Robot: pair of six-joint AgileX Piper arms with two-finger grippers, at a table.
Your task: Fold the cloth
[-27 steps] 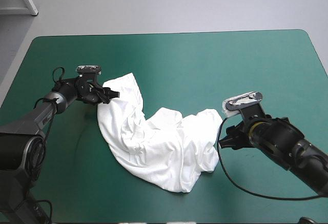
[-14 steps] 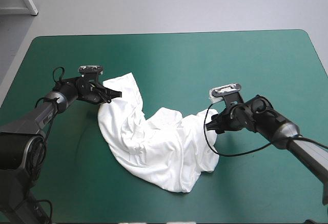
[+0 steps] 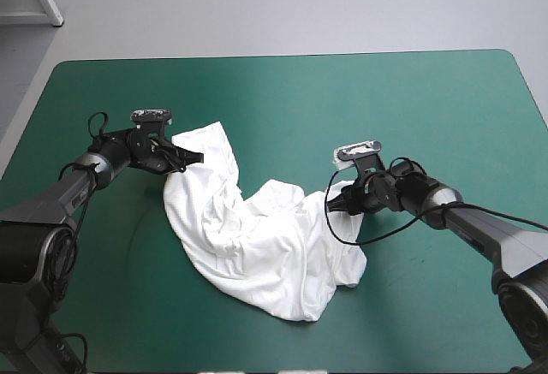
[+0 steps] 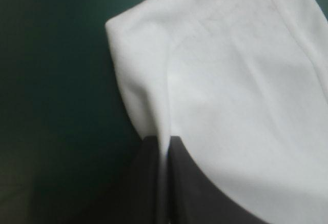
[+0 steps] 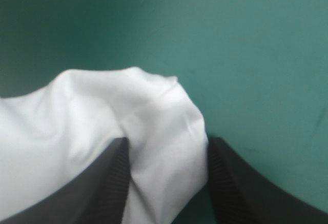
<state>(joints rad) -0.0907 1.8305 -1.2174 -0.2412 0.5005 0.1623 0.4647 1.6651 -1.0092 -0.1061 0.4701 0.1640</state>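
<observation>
Right now the T-shirt (image 3: 257,237) lies crumpled on the teal-green bench (image 3: 360,100), a twisted band running from left of centre down toward the near edge; your left tool (image 3: 188,158) is pinching the shirt's far-left corner, its black fingers (image 4: 197,193) all but pressed together with the fabric between them, likely to anchor that end; your right tool (image 3: 334,205) sits at the shirt's right-hand lump with its own pair spread, a fold of white cloth bulging between them, not yet gripped; I judge you are lining up a second hold so both ends can be pulled apart and the shirt spread flat before any fold.
</observation>
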